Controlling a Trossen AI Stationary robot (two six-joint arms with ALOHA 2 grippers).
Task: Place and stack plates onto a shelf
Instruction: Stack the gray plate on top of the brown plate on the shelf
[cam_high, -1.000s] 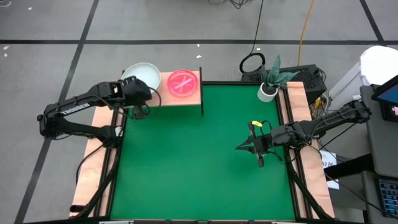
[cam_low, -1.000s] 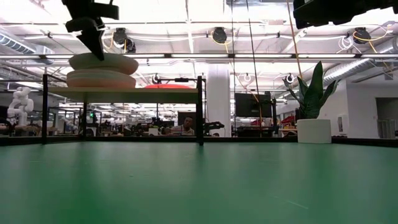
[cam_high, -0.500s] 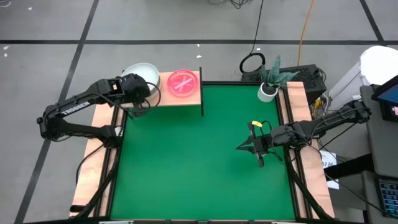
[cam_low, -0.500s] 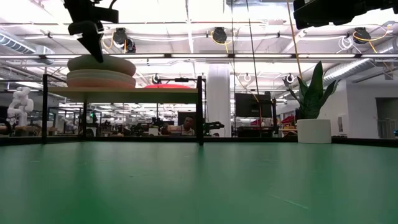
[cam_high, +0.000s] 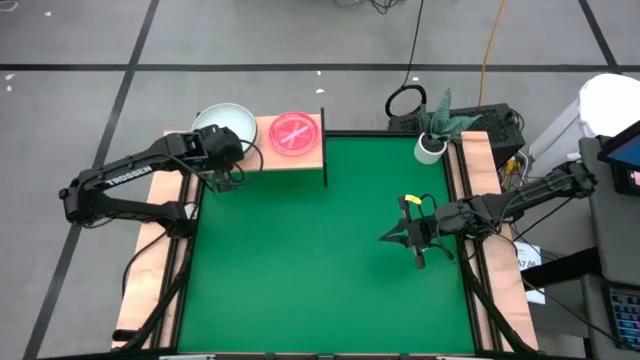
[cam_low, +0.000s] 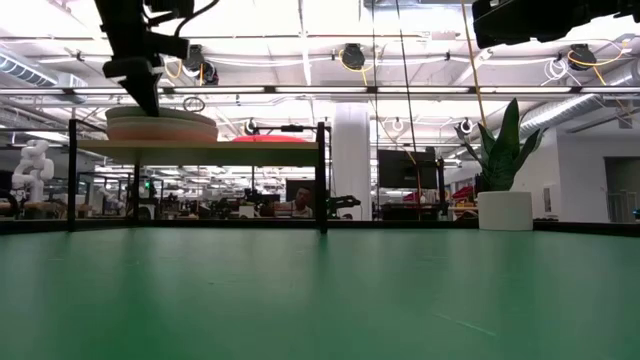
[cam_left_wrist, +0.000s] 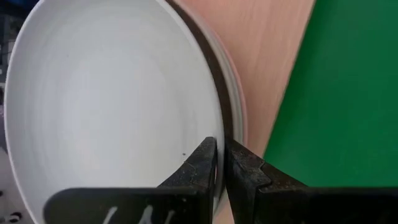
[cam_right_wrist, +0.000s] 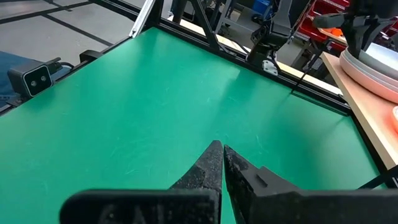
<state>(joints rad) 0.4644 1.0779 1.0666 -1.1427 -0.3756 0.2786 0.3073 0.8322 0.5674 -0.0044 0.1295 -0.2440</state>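
The left gripper (cam_left_wrist: 219, 163) sits at the near rim of the top plate (cam_high: 226, 122), a pale white one, which lies on a stack of large plates (cam_low: 160, 124) at the outer end of the shelf (cam_high: 262, 158). In the left wrist view the two dark fingers are almost pressed together, with only a thin slit between them, and the white plate's rim runs right up to that slit; whether the edge is actually pinched or the tips merely rest against it cannot be told. The bowl of the white plate spreads out ahead of the jaws and to one side, while the bare wood of the shelf and the green table (cam_high: 330, 250) lie to the other side. In the low view the gripper stands over about the middle of the stack, its tip down at the rim. A pink striped plate (cam_high: 295, 133) lies on the same shelf, just beside the stack and well clear of the jaws. The right gripper (cam_high: 388, 237) hangs over the green table, far from the shelf, its fingers pressed together on nothing. A potted plant (cam_high: 434, 127) stands at the table's far corner.
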